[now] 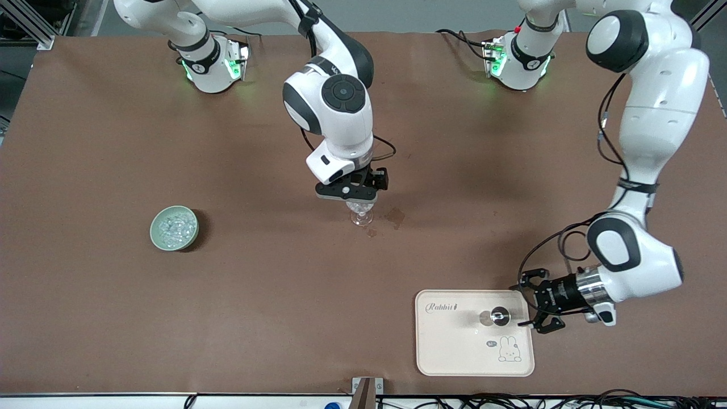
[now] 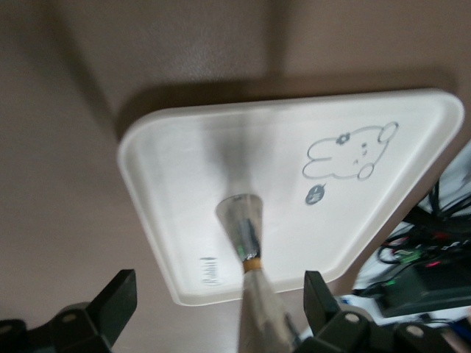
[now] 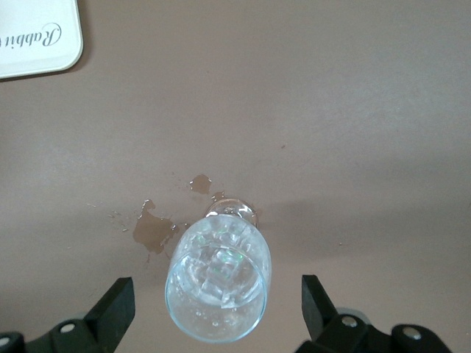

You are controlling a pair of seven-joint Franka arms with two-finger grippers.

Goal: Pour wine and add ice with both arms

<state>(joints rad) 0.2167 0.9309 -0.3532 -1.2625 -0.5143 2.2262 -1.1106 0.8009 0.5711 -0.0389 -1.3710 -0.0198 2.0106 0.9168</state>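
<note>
Fingers of both grippers, left gripper (image 1: 531, 300) and right gripper (image 1: 353, 191), stand apart above the stained brown table (image 1: 272, 284).

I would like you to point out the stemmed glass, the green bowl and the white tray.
stemmed glass (image 3: 218, 283): right wrist view, on its ice-filled bowl.
green bowl (image 1: 154, 232): front view, on its rim.
white tray (image 1: 454, 346): front view, on its bare floor.

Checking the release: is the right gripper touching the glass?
Apart. The right wrist view shows the right gripper open, a clear gap between each finger and the glass.
</note>
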